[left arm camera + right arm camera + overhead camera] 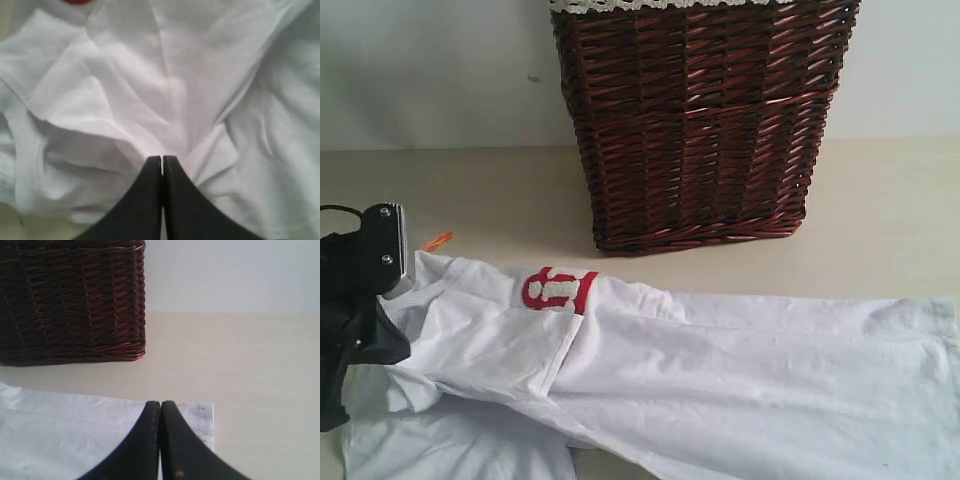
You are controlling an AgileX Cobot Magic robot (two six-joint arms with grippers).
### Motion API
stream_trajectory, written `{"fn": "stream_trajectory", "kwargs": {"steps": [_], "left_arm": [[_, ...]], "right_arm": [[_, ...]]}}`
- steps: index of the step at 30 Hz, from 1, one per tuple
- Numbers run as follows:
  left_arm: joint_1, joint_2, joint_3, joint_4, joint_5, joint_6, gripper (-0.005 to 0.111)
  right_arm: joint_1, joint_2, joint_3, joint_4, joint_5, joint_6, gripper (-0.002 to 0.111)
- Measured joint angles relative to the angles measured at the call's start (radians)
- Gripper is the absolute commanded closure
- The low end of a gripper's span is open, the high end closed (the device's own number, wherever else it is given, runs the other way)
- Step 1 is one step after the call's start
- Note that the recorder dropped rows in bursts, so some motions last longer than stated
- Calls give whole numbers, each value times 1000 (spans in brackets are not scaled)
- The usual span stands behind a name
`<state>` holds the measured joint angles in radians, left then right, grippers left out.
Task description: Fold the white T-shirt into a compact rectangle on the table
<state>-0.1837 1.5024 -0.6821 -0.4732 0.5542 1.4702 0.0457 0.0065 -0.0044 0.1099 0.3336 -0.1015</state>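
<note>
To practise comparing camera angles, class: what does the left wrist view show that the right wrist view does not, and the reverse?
Only the left wrist view: the left pincer shut among bunched folds of the white T-shirt, and a scrap of red lettering. Only the right wrist view: the wicker basket, bare table, and the right pincer shut over a flat shirt edge. Both: white cloth and a closed black pincer.

Blocked at the back middle by the dark wicker basket (pixel 700 130), parked just behind the white T-shirt (pixel 740 370). Plenty of bare table (pixel 880 230) either side of it though, so easy passing there.
</note>
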Motion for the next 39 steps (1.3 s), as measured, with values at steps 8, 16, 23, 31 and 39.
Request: {"fn": "stream_trajectory", "kwargs": {"steps": [8,16,23,31,39], "left_arm": [[22,55,-81,-150,-22,172,107],[22,129,-101,-297,-35,211,90],[22,131,-101,-301,46,155,40],[22,47,-96,-190,353,46,61],[6,26,117,-177,417,221,54]], "right_arm": [[0,0,0,0,0,0,108],[0,0,0,0,0,0,108],[0,0,0,0,0,0,108],[0,0,0,0,0,0,108],[0,0,0,0,0,0,108]]}}
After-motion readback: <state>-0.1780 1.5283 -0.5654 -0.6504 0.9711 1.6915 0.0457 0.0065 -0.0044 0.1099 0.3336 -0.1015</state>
